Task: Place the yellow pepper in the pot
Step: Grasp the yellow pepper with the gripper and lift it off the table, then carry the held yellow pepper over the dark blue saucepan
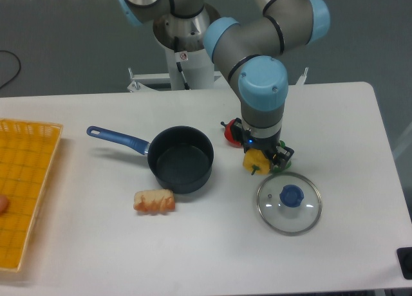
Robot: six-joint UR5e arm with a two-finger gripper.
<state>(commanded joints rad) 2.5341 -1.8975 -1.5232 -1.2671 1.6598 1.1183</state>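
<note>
Item: our claw (261,159) over the pepper (253,161); grip unclear. Risk: we slip it short of the pot (181,159), left.

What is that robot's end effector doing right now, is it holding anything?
End effector: at the yellow pepper beside the pot; whether it is closed on the pepper cannot be told from this view.

The gripper (261,156) is at the yellow pepper (253,162), over the white tabletop (335,122), right of the pot (181,159) and near the glass lid (289,203); whether it holds the pepper or has lifted it cannot be told.
</note>
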